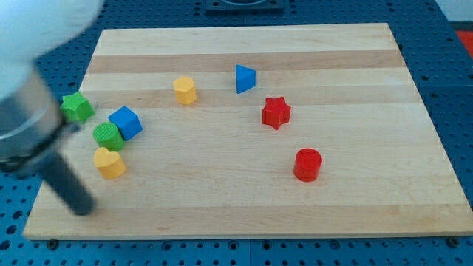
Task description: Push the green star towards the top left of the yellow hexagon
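Sitting at the tabletop (244, 214) edge well up the picture from my tool's tip (83, 207), a bare rod gripping nothing, the green star (76, 107) seems well short of the yellow hexagon (185, 90) farther right, so nearly the whole push remains.

Bright, even light; blurred foreground arm (44, 140)

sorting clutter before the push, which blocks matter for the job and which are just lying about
Job: green star, yellow hexagon, my tip.
Lying about: green cylinder, blue cube, yellow heart, blue triangle, red star, red cylinder.
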